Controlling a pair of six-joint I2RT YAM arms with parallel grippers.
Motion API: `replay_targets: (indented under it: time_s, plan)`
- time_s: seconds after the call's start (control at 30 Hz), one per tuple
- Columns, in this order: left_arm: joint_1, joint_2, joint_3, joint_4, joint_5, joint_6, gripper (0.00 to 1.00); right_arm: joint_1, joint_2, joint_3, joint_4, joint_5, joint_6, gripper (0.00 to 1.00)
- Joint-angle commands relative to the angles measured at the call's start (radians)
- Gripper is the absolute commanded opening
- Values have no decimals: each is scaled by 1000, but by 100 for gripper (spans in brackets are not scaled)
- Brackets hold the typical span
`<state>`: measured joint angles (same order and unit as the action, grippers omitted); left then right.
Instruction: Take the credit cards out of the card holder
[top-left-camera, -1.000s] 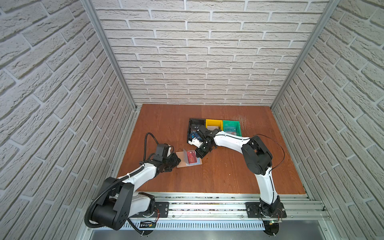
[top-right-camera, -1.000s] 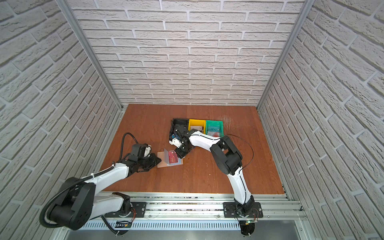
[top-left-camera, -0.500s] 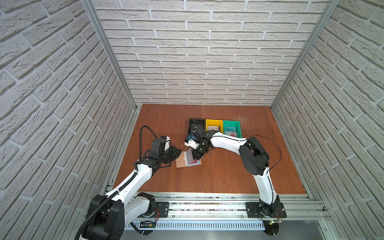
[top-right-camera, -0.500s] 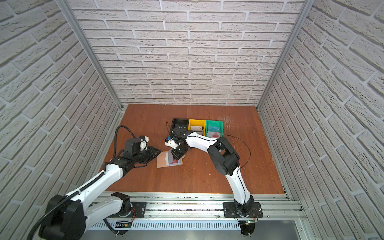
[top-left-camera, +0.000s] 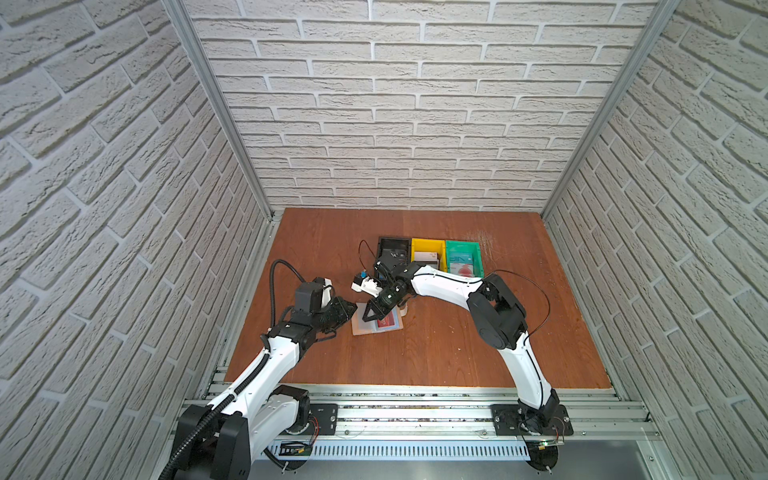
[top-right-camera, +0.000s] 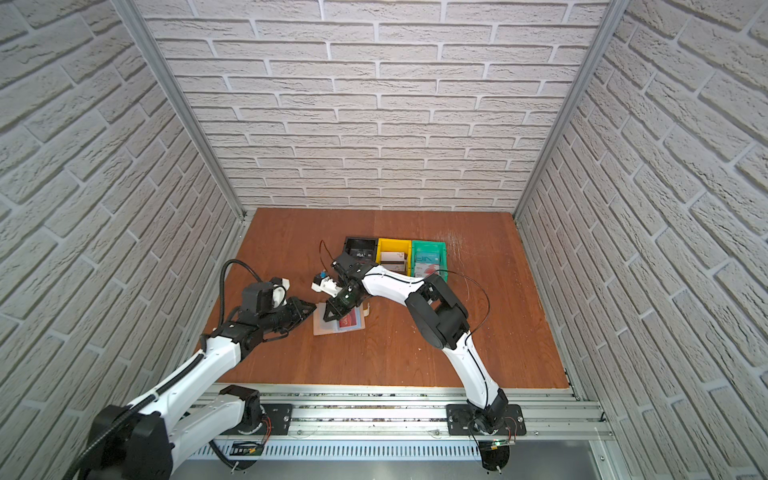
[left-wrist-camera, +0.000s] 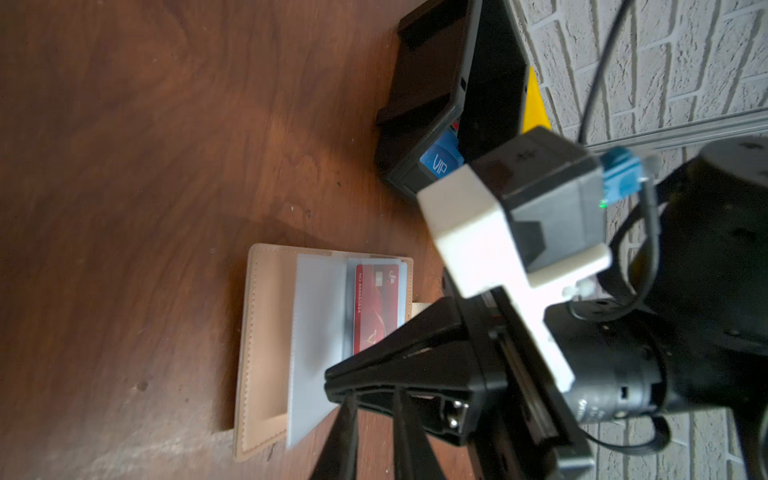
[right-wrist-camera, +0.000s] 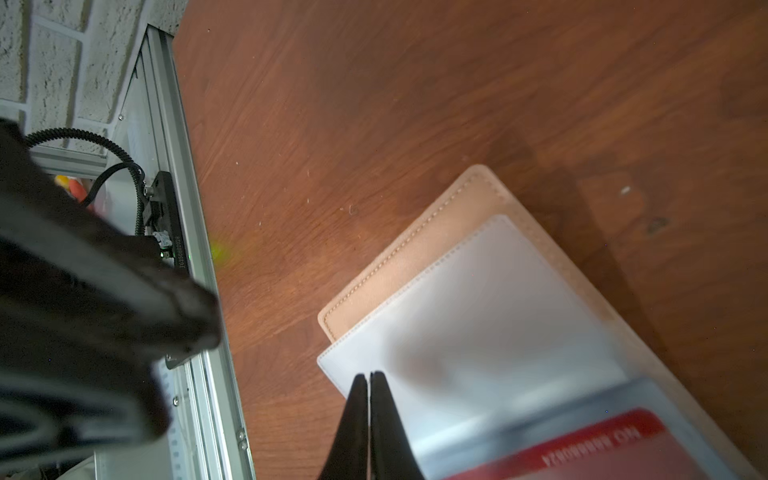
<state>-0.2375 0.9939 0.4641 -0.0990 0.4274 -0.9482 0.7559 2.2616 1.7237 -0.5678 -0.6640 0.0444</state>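
We find the tan leatherette booklet card holder (top-left-camera: 362, 329) lying open and flat on the brown wooden surface (top-left-camera: 436, 353), left of the middle in both top views. One dark red plastic credit card (left-wrist-camera: 376, 303) sits in one of its clear sleeves, while a blue "VIP" card (left-wrist-camera: 438, 160) already lies in the black plastic bin (top-left-camera: 392, 248). The right pincer (right-wrist-camera: 369, 377) is pinched tight on nothing, its tips over the free corner of the empty frosted sleeve page (right-wrist-camera: 478, 299) (whether they touch it, we cannot tell). The left pincer (top-left-camera: 350, 307) hovers just beside the holder's left edge, its jaws a narrow slit apart and empty. Our worry is that nothing pins the booklet. A push on that slick page would likely skate the whole holder along the wood, or fold the page over the red card. A pull on the card through the film could lift the holder with it. The two pincers also stand near each other, so a careless swing by either could knock the other. The page stops just short of the holder's front edge, so no overhang offers a lip to catch. Bare wood lies open in front and to the right, while the bins crowd the far side and the metal rail (right-wrist-camera: 183, 174) bounds the left.
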Motion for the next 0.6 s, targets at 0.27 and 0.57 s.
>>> replay_targets:
  time_s: [0.27,0.57]
  plan:
    - [-17,198,-97,321,51,-57,19,-31,-116,-64,-54,96,-26,7]
    - [-48,315,-74,407,54,-56,19,-93,-201,-148,-109,220,-50,7]
